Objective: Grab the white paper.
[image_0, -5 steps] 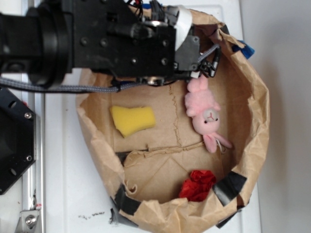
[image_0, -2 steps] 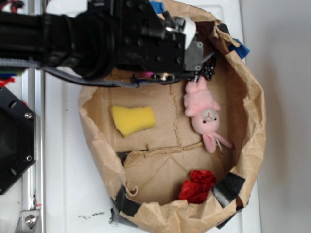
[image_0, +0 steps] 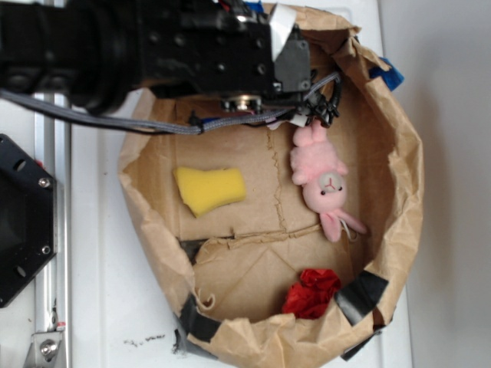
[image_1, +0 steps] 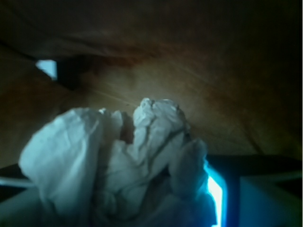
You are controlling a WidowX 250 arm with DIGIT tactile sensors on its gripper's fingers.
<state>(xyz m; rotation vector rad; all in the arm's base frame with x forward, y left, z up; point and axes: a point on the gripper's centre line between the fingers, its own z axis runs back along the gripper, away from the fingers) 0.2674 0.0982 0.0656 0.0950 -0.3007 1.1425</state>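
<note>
Fingers of the gripper [image_0: 318,107] cannot be read as apart or together: the arm body hides them from outside, and the wrist view shows no clear finger surface. Directly below the wrist camera, the white paper [image_1: 113,165] fills the lower frame, very close, lying at the far end of the brown paper bag [image_0: 399,176], beneath the arm. Compared with one second ago, the arm has moved slightly lower. Judgement: the approach is complete; closure on the wad is likely. Further off lie the pink bunny [image_0: 322,180], the yellow sponge [image_0: 209,189] and the red paper ball [image_0: 311,294], all unmoved.
</note>
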